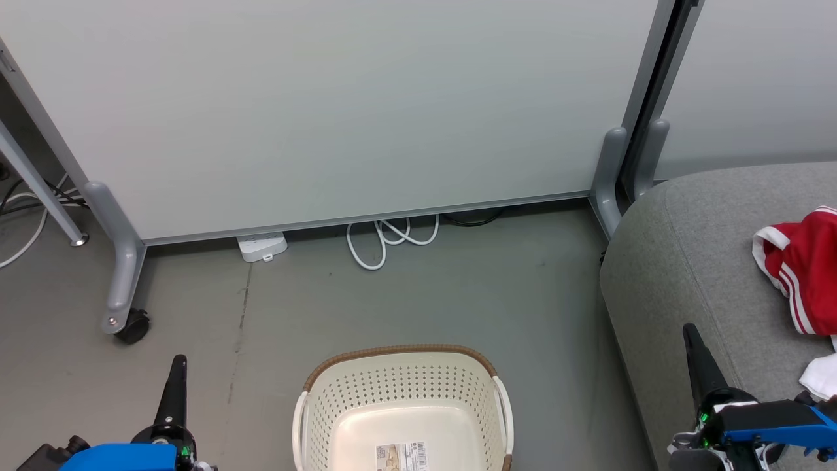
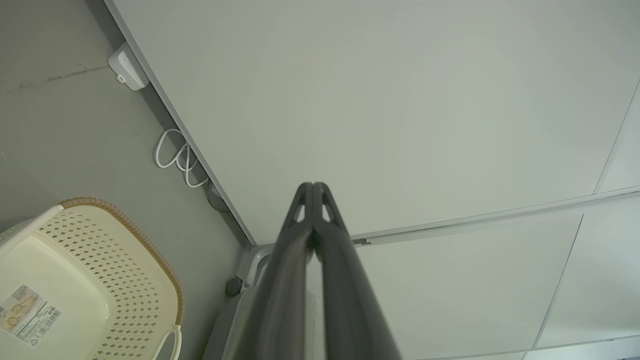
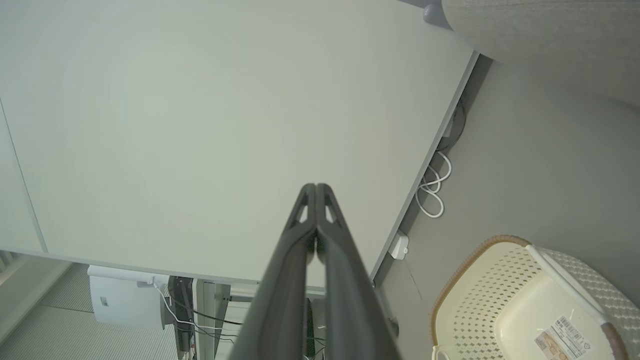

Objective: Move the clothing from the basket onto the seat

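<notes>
In the head view, the oval cream perforated plastic basket (image 1: 399,352) stood on the grey floor (image 1: 458,294). The bright red, white-striped clothing (image 1: 807,268) and a small white piece (image 1: 820,378) lay on the large grey fabric seat (image 1: 693,261). The left gripper (image 1: 178,361) and right gripper (image 1: 690,332) pointed forward, clenched on nothing. In the left wrist view, the fingers (image 2: 300,235) met, with the basket at lower left. In the right wrist view, the fingers (image 3: 300,235) met, with the basket at lower right.

Even, soft light; faint shadows; wrist views wide-angle bent, sharp.
</notes>
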You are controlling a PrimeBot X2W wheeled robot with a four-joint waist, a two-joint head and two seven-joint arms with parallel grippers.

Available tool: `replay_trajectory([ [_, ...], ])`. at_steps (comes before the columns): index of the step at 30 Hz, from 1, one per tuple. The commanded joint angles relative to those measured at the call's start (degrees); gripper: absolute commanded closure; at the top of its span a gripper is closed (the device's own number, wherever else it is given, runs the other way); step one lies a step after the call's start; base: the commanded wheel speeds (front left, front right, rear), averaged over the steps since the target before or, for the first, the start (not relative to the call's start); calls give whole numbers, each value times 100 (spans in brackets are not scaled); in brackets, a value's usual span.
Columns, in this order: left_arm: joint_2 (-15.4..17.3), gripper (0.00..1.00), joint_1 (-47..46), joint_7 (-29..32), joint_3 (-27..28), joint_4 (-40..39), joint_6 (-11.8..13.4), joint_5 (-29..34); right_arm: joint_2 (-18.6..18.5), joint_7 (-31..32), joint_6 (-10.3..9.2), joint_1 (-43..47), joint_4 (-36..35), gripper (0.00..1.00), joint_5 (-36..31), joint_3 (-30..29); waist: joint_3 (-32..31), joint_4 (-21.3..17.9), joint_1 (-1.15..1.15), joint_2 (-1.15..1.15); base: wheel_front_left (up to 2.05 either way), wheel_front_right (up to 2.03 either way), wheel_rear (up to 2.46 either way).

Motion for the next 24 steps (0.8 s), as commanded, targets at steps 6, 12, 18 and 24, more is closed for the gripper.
replay_trajectory([
  [6,50,100,-142,113,96,-85,-13,-371,-2,44,-2,-160,27,100,450,-24,6,-20,0,0,0,0,0],
  [12,48,100,-164,179,137,-110,-13,-611,-2,65,-2,-199,56,100,752,-30,10,-37,0,0,0,0,0],
  [18,45,100,-177,265,182,-139,-14,-881,-2,90,-2,-250,87,100,1088,-35,16,-57,0,0,0,0,0],
  [24,43,100,-199,324,227,-162,-15,-1103,-1,118,-3,-276,116,100,1363,-40,21,-73,0,0,0,0,0],
])
